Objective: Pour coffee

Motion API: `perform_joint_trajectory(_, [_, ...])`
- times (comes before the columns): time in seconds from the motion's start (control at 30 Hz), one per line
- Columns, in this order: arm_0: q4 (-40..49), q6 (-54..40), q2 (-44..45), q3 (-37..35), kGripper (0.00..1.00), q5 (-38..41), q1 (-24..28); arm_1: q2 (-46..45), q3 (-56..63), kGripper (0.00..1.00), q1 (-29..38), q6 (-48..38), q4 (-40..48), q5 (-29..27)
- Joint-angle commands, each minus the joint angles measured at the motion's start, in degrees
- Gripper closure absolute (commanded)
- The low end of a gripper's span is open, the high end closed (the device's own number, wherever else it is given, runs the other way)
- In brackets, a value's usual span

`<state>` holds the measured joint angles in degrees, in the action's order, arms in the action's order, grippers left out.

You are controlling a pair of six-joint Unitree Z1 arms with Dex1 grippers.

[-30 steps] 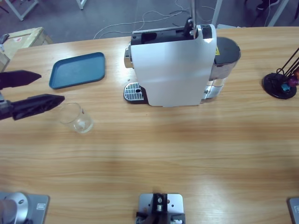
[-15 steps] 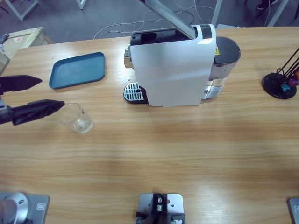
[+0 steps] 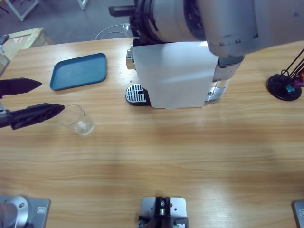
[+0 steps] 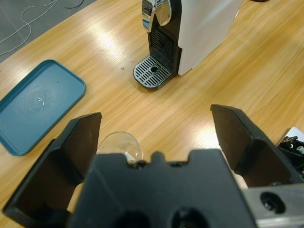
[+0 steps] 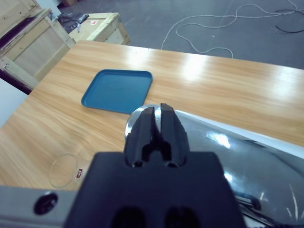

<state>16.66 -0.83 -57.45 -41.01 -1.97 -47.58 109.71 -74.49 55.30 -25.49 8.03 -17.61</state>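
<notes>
An empty clear glass [image 3: 77, 119] stands on the table left of the white coffee machine [image 3: 175, 76]. My left gripper [image 3: 51, 96] comes in from the left edge with its jaws wide open, and its lower jaw tip touches or nearly touches the glass rim. In the left wrist view the glass [image 4: 119, 144] sits low between the open jaws of the left gripper [image 4: 156, 116], close to the left one. My right arm [image 3: 204, 19] hangs over the machine's top. The right gripper [image 5: 158, 111] is shut above the machine's shiny chrome lid [image 5: 237, 161]. Coffee is out of view.
A blue tray [image 3: 78, 71] lies behind the glass, left of the machine. The machine's drip grate [image 3: 135, 93] faces left. A black capsule stand [image 3: 285, 86] is at the far right. Wooden crates [image 5: 57, 38] stand off the table's left end.
The right arm has swung in low over the coffee machine and now covers its top in the high view. The left gripper has shifted slightly toward the front, still open.
</notes>
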Motion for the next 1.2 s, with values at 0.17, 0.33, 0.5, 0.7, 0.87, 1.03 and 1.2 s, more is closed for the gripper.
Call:
perform_joint_trajectory(0.17, [1.01, 1.35, 1.15, 1.55, 0.01, -0.85, -0.5, 9.84, 8.41, 1.0, -2.23, -1.0, -3.63, 2.81])
perform_joint_trajectory(0.33, [0.61, 6.03, 3.42, 3.08, 0.009, -8.65, -0.48, -5.49, 10.68, 0.594, -2.23, 8.56, -3.09, 2.37])
perform_joint_trajectory(0.5, [5.11, 23.5, 4.17, 3.91, 0.009, -14.63, -0.32, -29.59, 10.71, 0.0, -1.95, 17.28, -17.34, 0.56])
perform_joint_trajectory(0.7, [5.61, 36.56, -5.58, 6.97, 0.009, -12.03, -0.5, -48.87, 22.56, 0.0, -1.78, 16.0, -33.44, -1.83])
perform_joint_trajectory(0.87, [-1.26, 37.06, -11.52, 12.8, 0.009, -11.96, -2.78, -54.25, 25.62, 0.0, -1.78, 15.14, -38.81, -2.95])
perform_joint_trajectory(1.03, [-7.85, 36.3, -16.29, 16.65, 0.009, -16.68, -3.31, -54.65, 25.42, 0.0, -1.78, 14.5, -42.11, -4.34])
perform_joint_trajectory(1.2, [-13.7, 33.4, -22.51, 16.25, 0.012, -20.13, -3.31, -54.85, 25.37, 0.0, -1.78, 14.49, -43.69, -4.45])
